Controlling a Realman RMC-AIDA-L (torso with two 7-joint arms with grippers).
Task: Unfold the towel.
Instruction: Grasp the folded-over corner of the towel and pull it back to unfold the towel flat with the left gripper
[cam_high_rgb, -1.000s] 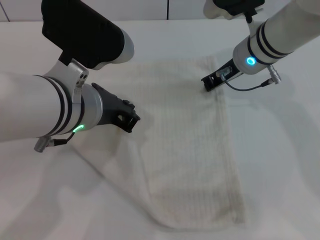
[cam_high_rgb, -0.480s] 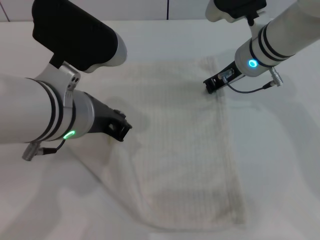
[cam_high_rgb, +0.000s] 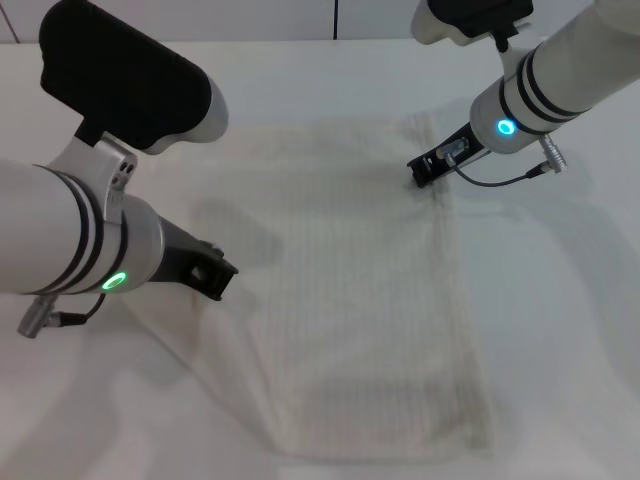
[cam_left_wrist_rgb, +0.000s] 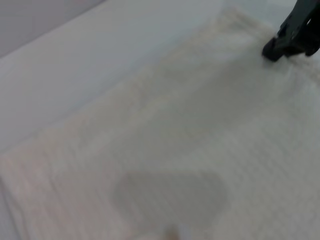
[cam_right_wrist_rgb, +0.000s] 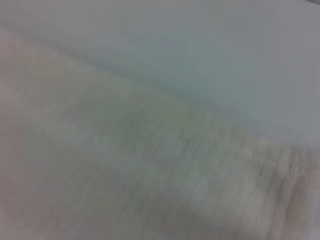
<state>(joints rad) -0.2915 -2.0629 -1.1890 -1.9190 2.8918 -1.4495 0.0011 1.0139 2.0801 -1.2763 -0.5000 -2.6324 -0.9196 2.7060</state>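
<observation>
The cream-white ribbed towel (cam_high_rgb: 370, 280) lies on the white table, mostly spread out, with its hemmed edge along the right side. My left gripper (cam_high_rgb: 215, 278) is raised at the towel's left edge, shut on the cloth, which stretches out towards it. My right gripper (cam_high_rgb: 424, 171) is at the towel's far right corner area, shut on the cloth by the hem. It also shows in the left wrist view (cam_left_wrist_rgb: 272, 49), tip down on the towel (cam_left_wrist_rgb: 200, 125). The right wrist view shows the towel (cam_right_wrist_rgb: 125, 165) close up and the table beyond its edge. The red tag is out of view.
The white table (cam_high_rgb: 560, 300) reaches out on all sides of the towel. A wall runs along its far edge (cam_high_rgb: 300, 20). A grey cable (cam_high_rgb: 500, 180) hangs from the right wrist just above the towel's hem.
My left gripper has moved left and towards the front, drawing the towel's left part out with it. The right gripper has stayed in place on the far right corner.
</observation>
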